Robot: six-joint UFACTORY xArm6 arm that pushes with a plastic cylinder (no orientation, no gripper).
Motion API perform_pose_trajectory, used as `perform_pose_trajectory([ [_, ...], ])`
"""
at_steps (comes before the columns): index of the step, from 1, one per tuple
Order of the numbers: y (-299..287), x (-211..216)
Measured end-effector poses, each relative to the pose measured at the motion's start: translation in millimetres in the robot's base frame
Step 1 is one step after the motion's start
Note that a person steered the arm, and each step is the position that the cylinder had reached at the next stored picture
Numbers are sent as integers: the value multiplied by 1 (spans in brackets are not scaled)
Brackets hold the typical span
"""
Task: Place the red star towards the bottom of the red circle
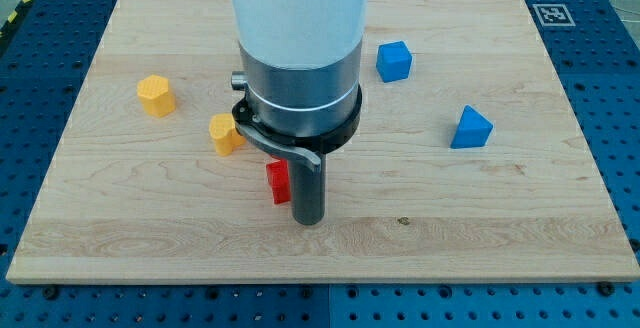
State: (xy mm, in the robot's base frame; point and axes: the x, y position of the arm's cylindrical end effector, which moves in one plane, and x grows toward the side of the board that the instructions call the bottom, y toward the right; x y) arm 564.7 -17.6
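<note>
A red block (278,182), partly hidden by the rod, sits on the wooden board just left of my tip (308,219). Its shape cannot be made out. My tip touches or nearly touches the red block's right side. No second red block shows; the arm's white and grey body covers the board's upper middle and may hide one.
A yellow block (155,95) lies at the view's left. Another yellow block (226,133) sits just upper left of the red one. A blue cube (394,61) lies right of the arm. A blue triangular block (470,128) lies further right. The board edge (320,280) runs along the bottom.
</note>
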Motion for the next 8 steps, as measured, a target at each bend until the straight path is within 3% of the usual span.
perform_pose_trajectory([
  [2,0,18],
  [4,-1,-12],
  [8,23,16],
])
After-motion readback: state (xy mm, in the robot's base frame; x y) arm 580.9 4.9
